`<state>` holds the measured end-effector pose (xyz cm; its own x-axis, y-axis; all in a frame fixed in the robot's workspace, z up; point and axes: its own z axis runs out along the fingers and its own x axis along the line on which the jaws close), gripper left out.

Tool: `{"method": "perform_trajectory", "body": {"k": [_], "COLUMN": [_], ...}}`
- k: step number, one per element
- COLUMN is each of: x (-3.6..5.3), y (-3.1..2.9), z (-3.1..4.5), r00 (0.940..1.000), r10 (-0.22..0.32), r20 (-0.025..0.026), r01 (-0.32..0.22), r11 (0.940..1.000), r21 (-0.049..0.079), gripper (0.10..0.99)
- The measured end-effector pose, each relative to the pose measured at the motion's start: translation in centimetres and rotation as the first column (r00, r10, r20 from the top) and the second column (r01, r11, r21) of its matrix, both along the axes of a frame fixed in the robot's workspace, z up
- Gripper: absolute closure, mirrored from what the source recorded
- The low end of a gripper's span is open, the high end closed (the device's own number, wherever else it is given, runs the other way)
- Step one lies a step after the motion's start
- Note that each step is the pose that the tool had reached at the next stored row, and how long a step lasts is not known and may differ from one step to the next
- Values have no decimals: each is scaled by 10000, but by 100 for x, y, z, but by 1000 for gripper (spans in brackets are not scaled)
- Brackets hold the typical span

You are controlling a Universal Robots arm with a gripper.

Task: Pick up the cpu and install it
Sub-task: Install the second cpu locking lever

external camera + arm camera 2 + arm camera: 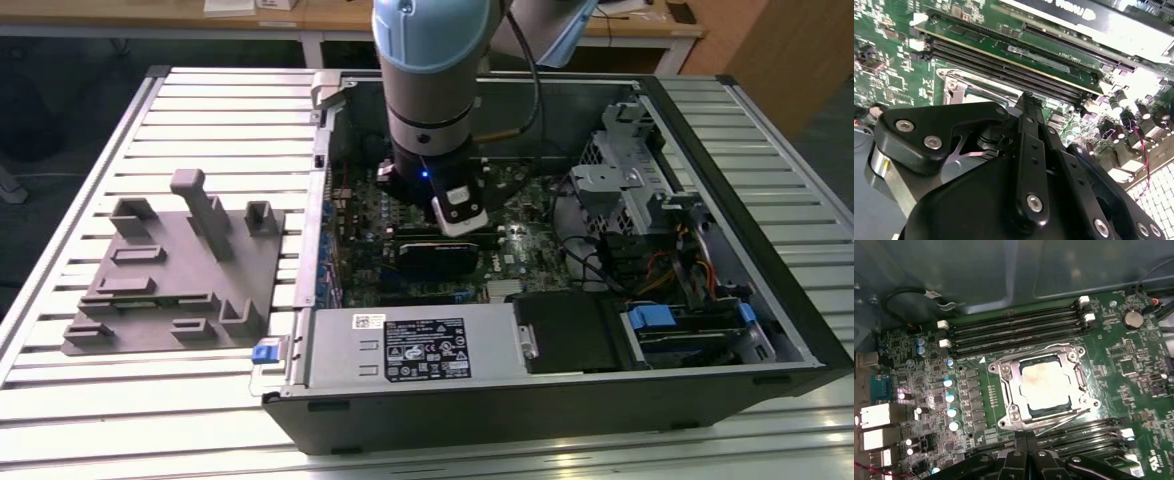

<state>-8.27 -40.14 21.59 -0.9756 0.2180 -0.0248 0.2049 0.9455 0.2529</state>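
- Gripper [1026, 457] fingers are pressed together with nothing between them, as far as both wrist views show.
- The cpu [1045, 386] is already sitting in the metal-framed socket [1010, 385], pale silver top facing up, just beyond the fingertips.
- Memory slots [1014, 332] run along both sides of the socket on the green motherboard [929, 385].
- In the exterior view the arm [430, 90] hangs straight down into the open computer case [561, 400], with the grey tray [167, 270] well off to the exterior view's left on the slatted table [120, 420].

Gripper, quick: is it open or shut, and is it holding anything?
Gripper: fingers pressed together, shut, holding nothing. The cpu sits in its socket on the motherboard.
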Motion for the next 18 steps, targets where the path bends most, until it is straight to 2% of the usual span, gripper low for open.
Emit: {"method": "perform_trajectory", "body": {"k": [2,3,10,15,18], "x": [-6,-7,-21,-50,-66], "y": [0,0,-2,-1,-1], "z": [-15,-25,-128,-164,-184], "r00": [10000,10000,10000,10000,10000], "r10": [16,23,37,37,37], "r20": [-1,-1,2,3,5], "r01": [-16,-23,-37,-37,-38], "r11": [9999,9998,9994,9983,9981], "r21": [162,201,356,581,617], "gripper": [980,980,980,980,980]}}
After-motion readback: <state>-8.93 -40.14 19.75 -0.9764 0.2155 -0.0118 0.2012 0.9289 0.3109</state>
